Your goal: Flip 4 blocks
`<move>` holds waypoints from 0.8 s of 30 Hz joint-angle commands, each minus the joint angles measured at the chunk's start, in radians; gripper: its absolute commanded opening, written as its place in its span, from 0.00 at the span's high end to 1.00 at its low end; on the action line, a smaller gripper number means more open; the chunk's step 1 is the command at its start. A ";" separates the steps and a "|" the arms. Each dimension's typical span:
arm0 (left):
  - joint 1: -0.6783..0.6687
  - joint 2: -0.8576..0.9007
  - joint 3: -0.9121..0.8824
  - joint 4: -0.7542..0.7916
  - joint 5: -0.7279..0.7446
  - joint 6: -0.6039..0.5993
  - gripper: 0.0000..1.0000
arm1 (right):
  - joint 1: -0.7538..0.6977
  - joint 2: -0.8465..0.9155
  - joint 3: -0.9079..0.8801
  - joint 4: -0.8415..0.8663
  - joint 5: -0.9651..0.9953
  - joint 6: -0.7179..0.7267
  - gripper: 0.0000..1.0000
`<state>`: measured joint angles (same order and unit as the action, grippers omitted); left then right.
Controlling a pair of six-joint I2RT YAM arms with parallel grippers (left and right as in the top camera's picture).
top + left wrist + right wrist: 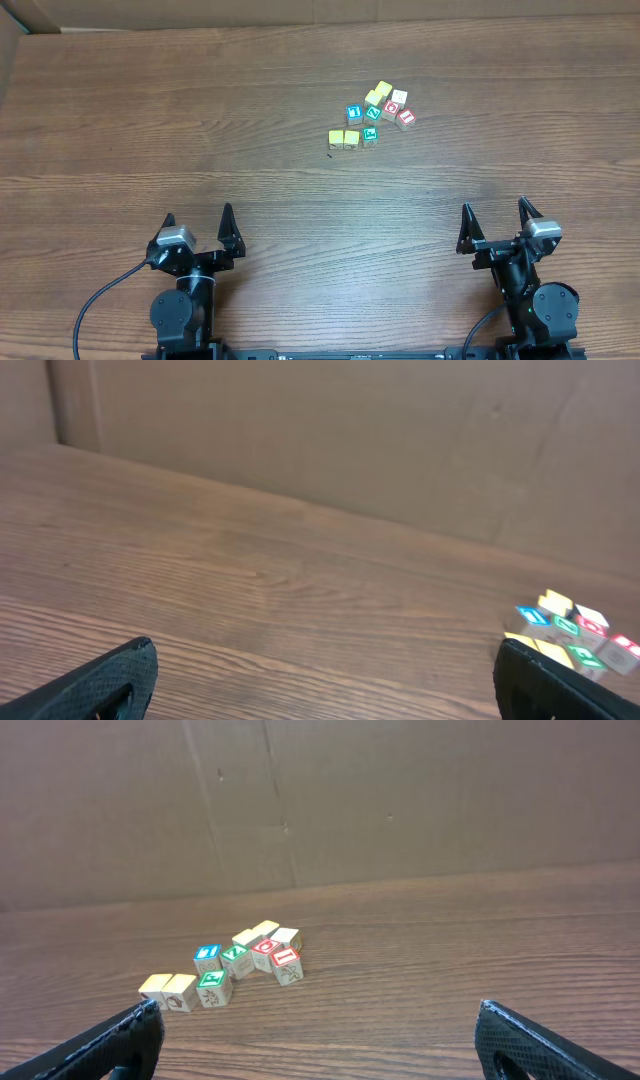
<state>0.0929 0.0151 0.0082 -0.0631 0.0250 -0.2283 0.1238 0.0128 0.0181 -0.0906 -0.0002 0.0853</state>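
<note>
On the table (200,120), tiny blurred blocks (372,114).

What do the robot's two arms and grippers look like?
The left arm and right arm are black with round joints. The left gripper and right gripper each have two pointed black fingers and a silver-grey block behind. Thin black cables curve out near the bases.

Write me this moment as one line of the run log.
phase: no flip begun | left gripper: open, empty | right gripper: open, empty | blocks: clustered together, beyond both grippers, untouched
</note>
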 commanded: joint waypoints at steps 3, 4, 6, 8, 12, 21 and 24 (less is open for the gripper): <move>-0.002 -0.009 -0.003 -0.008 0.054 0.018 0.00 | -0.007 -0.010 -0.010 0.007 -0.002 -0.004 0.00; -0.002 -0.009 -0.003 -0.008 0.053 0.019 0.00 | -0.007 -0.010 -0.010 0.007 -0.001 -0.005 0.00; -0.002 -0.009 -0.003 0.005 0.038 0.020 0.00 | -0.007 -0.010 -0.010 0.008 0.021 -0.008 0.00; -0.002 -0.009 -0.003 0.012 0.035 0.019 0.00 | -0.007 -0.010 -0.010 0.010 0.032 -0.008 0.00; -0.003 -0.004 -0.003 -0.008 0.072 0.019 0.00 | -0.007 -0.010 -0.010 0.010 0.032 -0.008 0.00; -0.002 0.011 0.071 -0.111 0.258 0.019 0.00 | -0.007 -0.010 -0.010 0.016 0.039 0.018 0.00; -0.002 0.016 0.169 -0.230 0.257 0.031 0.00 | -0.007 -0.010 0.000 0.006 0.020 0.027 0.00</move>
<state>0.0929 0.0246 0.0875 -0.2440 0.2214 -0.2276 0.1238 0.0128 0.0181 -0.0814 0.0265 0.0937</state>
